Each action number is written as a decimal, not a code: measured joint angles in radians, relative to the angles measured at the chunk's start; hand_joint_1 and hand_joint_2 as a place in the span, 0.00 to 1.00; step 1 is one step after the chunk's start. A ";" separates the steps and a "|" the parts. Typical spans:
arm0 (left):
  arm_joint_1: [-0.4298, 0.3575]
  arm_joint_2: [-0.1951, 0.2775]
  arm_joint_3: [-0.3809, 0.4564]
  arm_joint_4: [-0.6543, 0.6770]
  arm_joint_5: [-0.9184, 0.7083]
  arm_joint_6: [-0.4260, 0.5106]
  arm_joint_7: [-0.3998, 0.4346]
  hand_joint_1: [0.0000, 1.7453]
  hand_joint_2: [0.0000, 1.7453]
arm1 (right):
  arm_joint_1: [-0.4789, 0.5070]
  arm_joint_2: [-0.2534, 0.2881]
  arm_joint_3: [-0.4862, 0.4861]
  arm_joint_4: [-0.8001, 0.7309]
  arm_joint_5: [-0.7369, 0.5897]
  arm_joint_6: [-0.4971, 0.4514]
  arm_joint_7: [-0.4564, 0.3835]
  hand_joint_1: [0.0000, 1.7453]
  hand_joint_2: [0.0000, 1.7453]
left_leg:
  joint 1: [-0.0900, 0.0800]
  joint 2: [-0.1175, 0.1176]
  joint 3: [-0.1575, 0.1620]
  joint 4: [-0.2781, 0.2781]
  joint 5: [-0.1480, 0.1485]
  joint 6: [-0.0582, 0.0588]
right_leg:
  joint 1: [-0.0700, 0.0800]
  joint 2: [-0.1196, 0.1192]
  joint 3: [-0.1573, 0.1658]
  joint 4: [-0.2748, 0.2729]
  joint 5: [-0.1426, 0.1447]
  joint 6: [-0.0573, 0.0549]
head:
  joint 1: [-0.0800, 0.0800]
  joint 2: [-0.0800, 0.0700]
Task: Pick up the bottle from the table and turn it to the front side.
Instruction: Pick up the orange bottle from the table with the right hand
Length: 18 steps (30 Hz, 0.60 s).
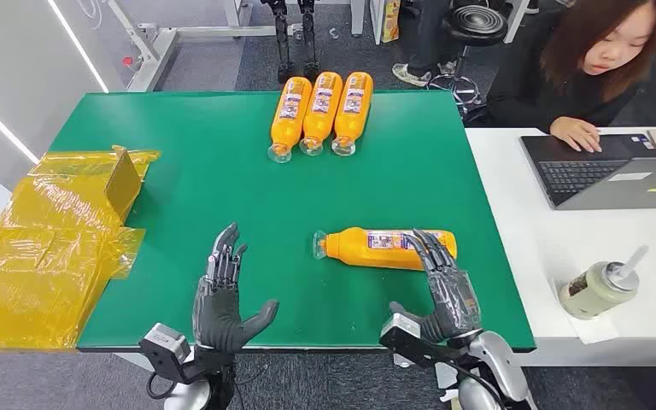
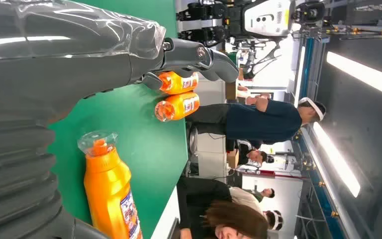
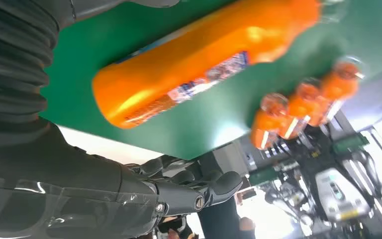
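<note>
The orange bottle [image 1: 389,248] lies on its side on the green table [image 1: 222,171], toward the table's near right part, its clear cap pointing to the robot's left and its label facing up. In the right wrist view the bottle [image 3: 199,64] fills the middle, lying flat on the green surface.

The right hand [image 1: 444,286] sits just near of the bottle, fingers stretched forward and slightly apart, with the fingertips [image 1: 427,243] over the bottle's thick end; whether they touch it I cannot tell. It grips nothing. The left hand [image 1: 226,299] hovers to the left of the bottle, well apart from it, fingers spread and thumb out, holding nothing.

Beyond the bottle, at the table's far edge, three more orange bottles [image 1: 320,111] lie side by side with caps toward the robot. Far to the bottle's left, yellow-wrapped cardboard [image 1: 51,248] covers the table's left edge. To the bottle's right stands a white desk [image 1: 530,248] carrying a laptop [image 1: 606,171] and a lidded cup with a straw [image 1: 602,286]; a person [image 1: 581,68] sits behind it, one hand by the laptop.
</note>
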 joint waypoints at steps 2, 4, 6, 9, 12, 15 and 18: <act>0.000 0.000 0.000 0.000 -0.001 -0.001 0.000 0.00 1.00 | -0.018 -0.017 0.000 0.018 0.005 0.013 0.001 0.00 1.00 | 0.000 0.000 0.000 0.000 0.000 0.000 | 0.000 0.000 0.000 0.000 0.000 0.000 | 0.000 0.000; 0.000 0.001 0.000 0.000 -0.003 -0.003 0.000 0.00 1.00 | -0.061 -0.051 0.002 0.058 0.005 0.036 -0.002 0.00 1.00 | 0.000 0.000 0.000 0.000 0.000 0.000 | 0.000 0.000 0.000 0.000 0.001 0.000 | 0.000 0.000; 0.000 0.002 0.000 0.000 -0.004 -0.006 -0.001 0.00 1.00 | -0.118 -0.089 0.008 0.106 -0.007 0.060 -0.012 0.00 1.00 | -0.001 0.000 0.000 0.001 0.001 0.001 | 0.000 0.000 0.000 0.000 0.001 0.001 | 0.000 0.000; 0.002 0.006 0.000 0.000 -0.004 -0.008 -0.001 0.00 1.00 | -0.215 -0.142 0.023 0.177 -0.017 0.094 -0.021 0.00 1.00 | -0.001 0.000 0.000 0.001 0.001 0.002 | -0.001 0.000 0.000 0.000 0.001 0.001 | 0.000 0.000; 0.006 0.009 0.000 0.000 -0.004 -0.008 -0.001 0.00 1.00 | -0.299 -0.170 0.048 0.241 -0.015 0.119 -0.022 0.00 1.00 | -0.001 0.000 0.000 0.001 0.001 0.002 | -0.001 0.000 0.000 0.000 0.002 0.001 | 0.000 0.000; 0.009 0.011 0.000 0.000 -0.004 -0.008 -0.001 0.00 1.00 | -0.382 -0.182 0.085 0.308 -0.016 0.139 -0.018 0.00 1.00 | -0.001 0.000 0.000 0.001 0.001 0.001 | -0.001 0.000 0.000 0.000 0.002 0.001 | 0.000 0.000; 0.011 0.014 0.000 0.000 -0.004 -0.008 -0.001 0.00 1.00 | -0.455 -0.186 0.122 0.367 -0.030 0.175 -0.022 0.00 1.00 | -0.001 0.000 0.000 0.001 0.002 0.001 | 0.000 0.000 0.000 0.001 0.002 0.001 | 0.000 0.000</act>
